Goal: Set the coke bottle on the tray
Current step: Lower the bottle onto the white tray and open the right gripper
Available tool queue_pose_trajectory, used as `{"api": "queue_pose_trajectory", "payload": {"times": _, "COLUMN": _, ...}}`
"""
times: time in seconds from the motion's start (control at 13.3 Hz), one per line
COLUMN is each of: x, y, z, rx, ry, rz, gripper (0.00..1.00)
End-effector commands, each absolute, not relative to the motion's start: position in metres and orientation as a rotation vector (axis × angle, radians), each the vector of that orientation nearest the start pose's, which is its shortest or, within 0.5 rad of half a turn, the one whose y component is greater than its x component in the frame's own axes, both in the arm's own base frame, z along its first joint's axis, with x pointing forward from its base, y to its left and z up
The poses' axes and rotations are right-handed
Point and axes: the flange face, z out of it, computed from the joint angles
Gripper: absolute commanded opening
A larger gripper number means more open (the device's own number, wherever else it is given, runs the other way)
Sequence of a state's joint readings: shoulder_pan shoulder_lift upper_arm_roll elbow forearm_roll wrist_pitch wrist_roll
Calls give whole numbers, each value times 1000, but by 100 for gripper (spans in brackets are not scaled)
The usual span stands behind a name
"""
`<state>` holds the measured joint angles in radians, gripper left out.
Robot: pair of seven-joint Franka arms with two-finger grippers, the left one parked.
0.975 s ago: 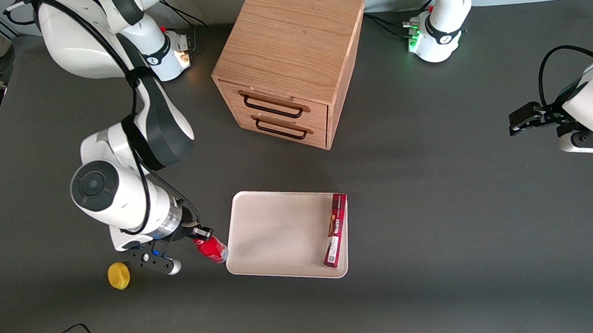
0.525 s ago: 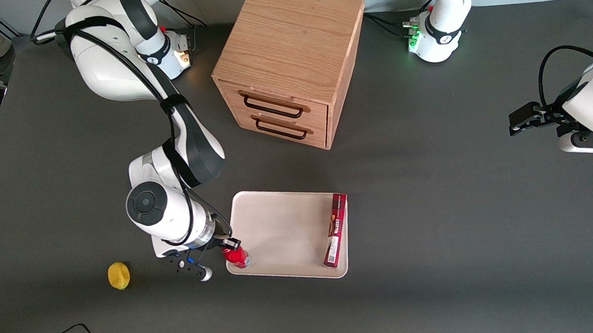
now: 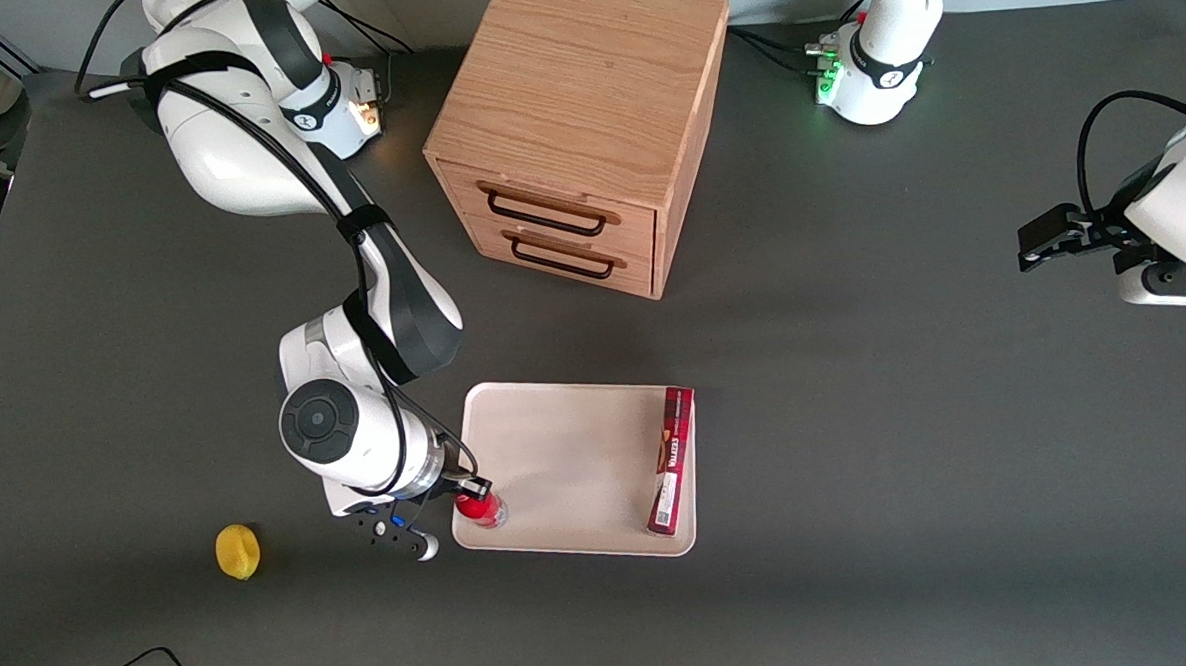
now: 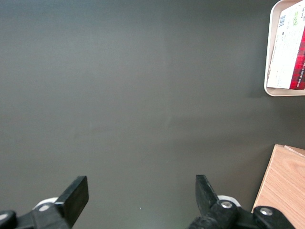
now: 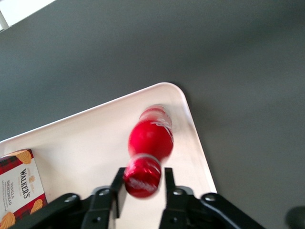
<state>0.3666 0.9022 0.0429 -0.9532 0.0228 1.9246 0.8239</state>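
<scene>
The gripper opens around the bottle's cap, above the tray corner nearest the lemon.

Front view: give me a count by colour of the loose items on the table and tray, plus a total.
Red: 2, the coke bottle standing between the opening fingers on the tray corner, and the snack box on the tray.
Yellow: 1, the lemon on the table.
Cream-white: 1, the tray.
Total: 4
</scene>
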Motion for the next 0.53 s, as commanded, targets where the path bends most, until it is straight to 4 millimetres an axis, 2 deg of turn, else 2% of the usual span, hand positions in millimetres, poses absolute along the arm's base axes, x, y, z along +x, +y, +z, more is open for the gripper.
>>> {"api": "queue_pose_trajectory", "payload": {"times": 0.0, "x": 726, "y": 308, "z": 344, "rx": -2963, "ry": 686, "rz": -52, "gripper": 100}}
{"api": "queue_pose_trajectory", "payload": {"times": 0.15, "x": 728, "y": 298, "z": 362, "rx": -2964, "ry": 683, "rz": -68, "gripper": 100}}
{"api": "queue_pose_trajectory", "payload": {"times": 0.22, "x": 722, "y": 294, "z": 371, "rx": -2991, "ry": 661, "rz": -19, "gripper": 100}}
{"api": "queue_pose_trajectory", "payload": {"times": 0.38, "x": 712, "y": 256, "z": 403, "rx": -3034, "ry": 571, "rz": 106, "gripper": 100}}
{"api": "queue_pose_trajectory", "payload": {"times": 0.45, "x": 704, "y": 237, "z": 426, "rx": -3010, "ry": 552, "rz": 133, "gripper": 100}}
